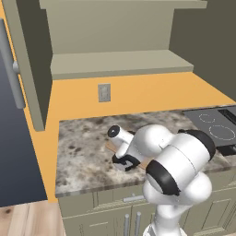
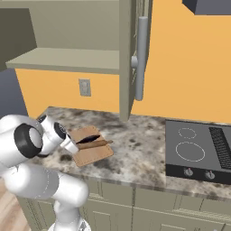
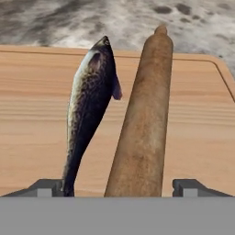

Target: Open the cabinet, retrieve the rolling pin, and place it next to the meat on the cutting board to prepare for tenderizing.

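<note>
The cutting board [image 3: 41,114] lies on the speckled counter, and both the dark meat [image 3: 89,110] and the reddish-brown rolling pin [image 3: 144,114] rest on it side by side, almost parallel. My gripper [image 3: 118,186] hovers low over the board's near end, open, with its fingertips [image 3: 48,187] standing wide of the pin on either side without touching it. In the right base view the board [image 2: 97,155] carries the pin [image 2: 100,144] and the meat [image 2: 88,138], with the gripper [image 2: 72,146] at its left end. The cabinet [image 1: 120,62] above stands open, its shelf bare.
The left cabinet door [image 1: 27,60] swings out over the counter's left end; the right door [image 2: 126,58] with its bar handle [image 2: 140,58] juts out too. A black cooktop [image 2: 198,149] lies to the right. A wall outlet [image 1: 104,92] sits behind the board.
</note>
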